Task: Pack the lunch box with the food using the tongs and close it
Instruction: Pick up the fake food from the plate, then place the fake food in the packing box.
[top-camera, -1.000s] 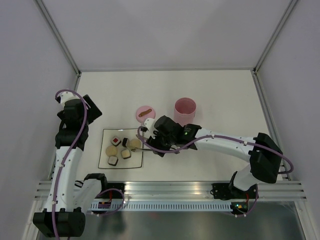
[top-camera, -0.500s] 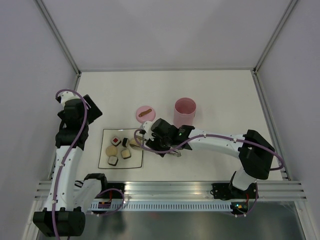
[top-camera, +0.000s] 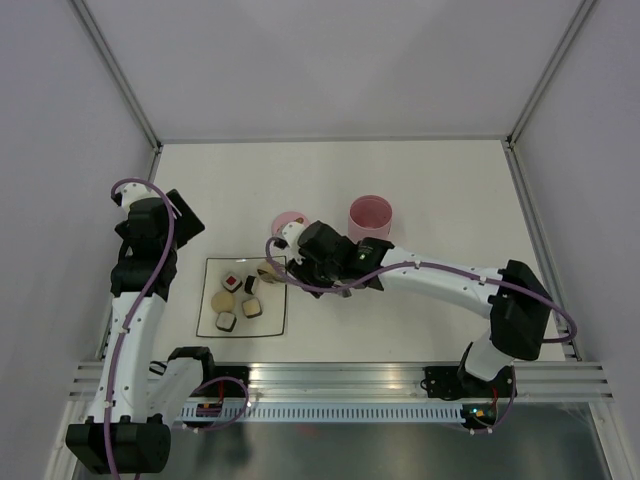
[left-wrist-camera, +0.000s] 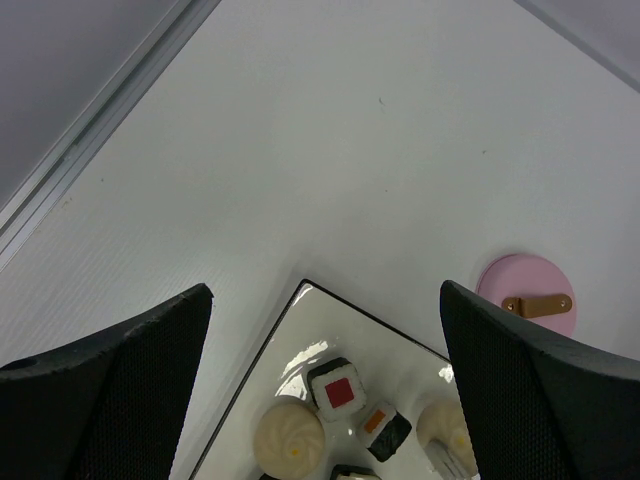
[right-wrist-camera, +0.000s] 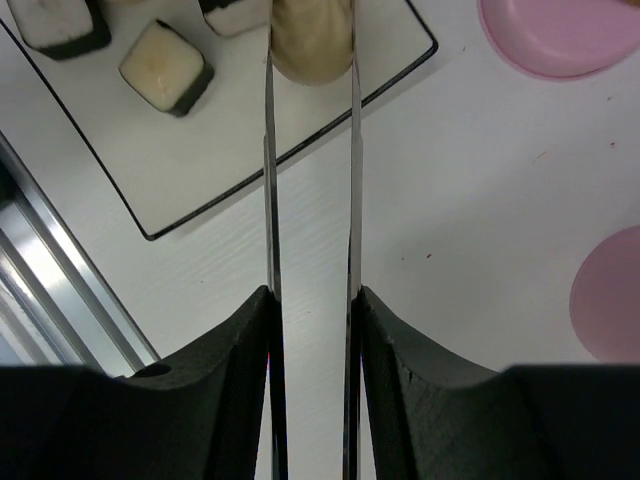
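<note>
Honestly, this one's barely started. The lunch box (top-camera: 370, 222) stands open mid-table. From above it looks empty, though I can't see right to the bottom. Its lid (top-camera: 288, 219) lies flat on the table just to the left, partly tucked under the right arm.

Apart from the beige ball in the tongs, every bit of food I can make out is still on the white plate (top-camera: 272, 320), including the red-centred roll (left-wrist-camera: 340, 388).

The tongs (right-wrist-camera: 352, 200) are clamped in the right gripper (right-wrist-camera: 310, 330). Their arms are squeezed nearly parallel, with the tips either side of a beige ball (right-wrist-camera: 310, 50) at the plate's edge. They have it pinched and are lifting it off the plate.

The left gripper (left-wrist-camera: 325, 290) hangs wide apart over the plate's far corner, holding nothing.

So all the carrying and the lid are still left.
</note>
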